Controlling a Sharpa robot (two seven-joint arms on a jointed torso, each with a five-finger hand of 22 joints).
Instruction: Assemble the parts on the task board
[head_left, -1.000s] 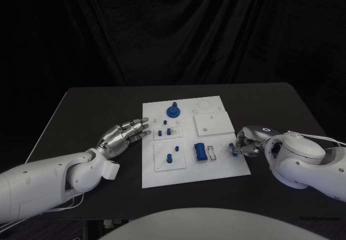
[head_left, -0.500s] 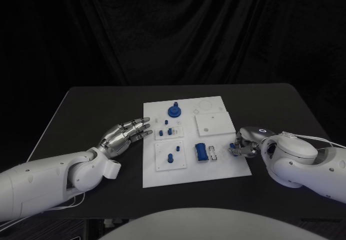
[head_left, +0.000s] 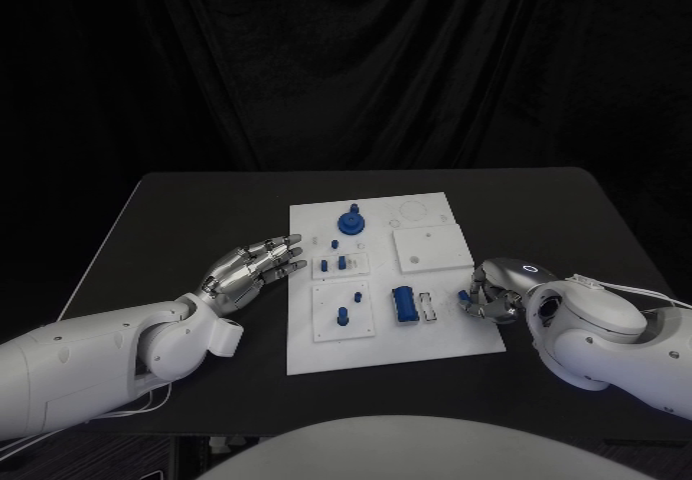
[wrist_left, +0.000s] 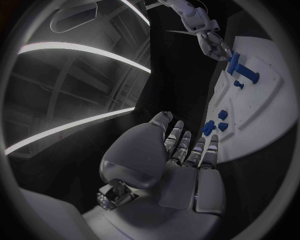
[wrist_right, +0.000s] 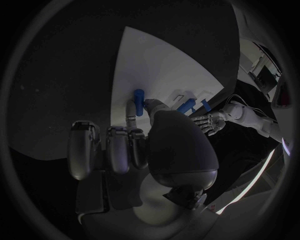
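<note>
R hand (head_left: 490, 298) is seen at the task board (head_left: 447, 345) edge, approx 4 o'clock, a small blue part (wrist_right: 139, 94) pinched at its fingertips. L hand (head_left: 253, 268) is held flat w/ fingers spread, nothing gripped, just beside board at 9 o'clock. More blue parts are seated mid-board on the black counter (head_left: 188, 215).

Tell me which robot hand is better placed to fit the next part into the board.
Right. The right robot hand sits at the task board's right edge, pinching a small blue part over it. The left robot hand lies flat beside the board's left edge, fingers spread, holding nothing.
</note>
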